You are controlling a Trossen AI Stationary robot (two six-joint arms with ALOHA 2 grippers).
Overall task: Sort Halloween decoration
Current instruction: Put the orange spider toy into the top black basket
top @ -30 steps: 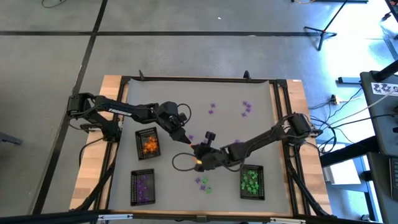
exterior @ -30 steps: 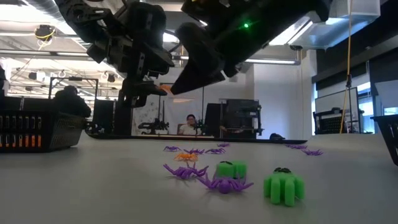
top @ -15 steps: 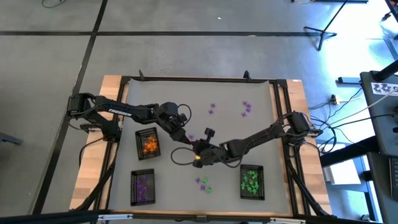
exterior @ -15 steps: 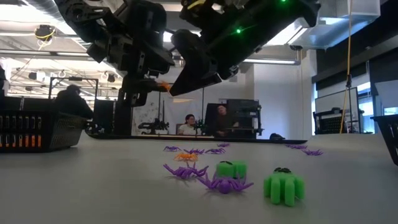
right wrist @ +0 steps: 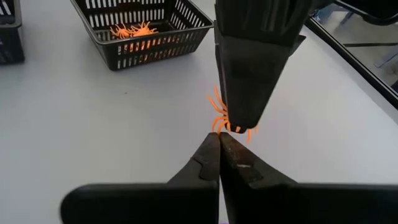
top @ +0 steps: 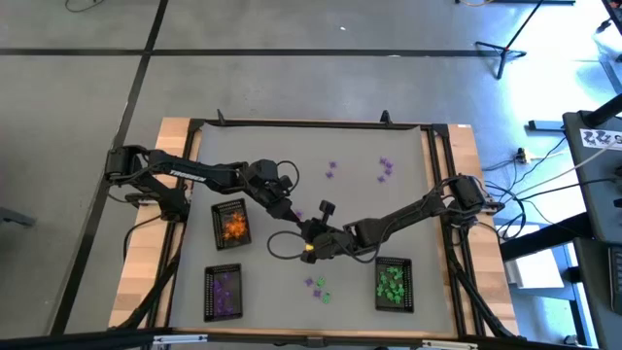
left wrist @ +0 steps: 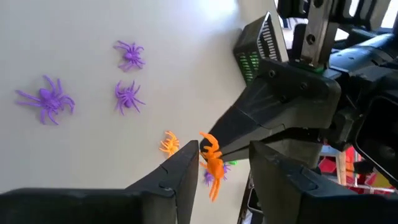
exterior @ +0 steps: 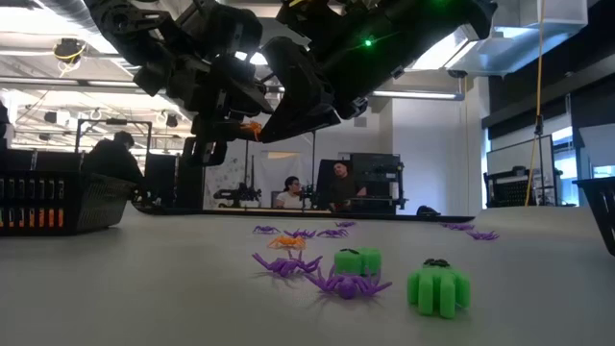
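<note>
The right end effector (right wrist: pixel 219 144), clenched, offers an orange spider (left wrist: pixel 211 163) at its tips above mid-surface (top: pixel 360 194). The left end effector (left wrist: pixel 222 157) brackets it, fingers not yet pinching, likely a handover toward the orange-filled mesh tray (top: pixel 231 224) beyond.

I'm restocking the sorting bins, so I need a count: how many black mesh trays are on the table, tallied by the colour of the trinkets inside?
Tray of orange pieces: 1
Tray of purple pieces: 1
Tray of green pieces: 1
Total: 3 trays
</note>
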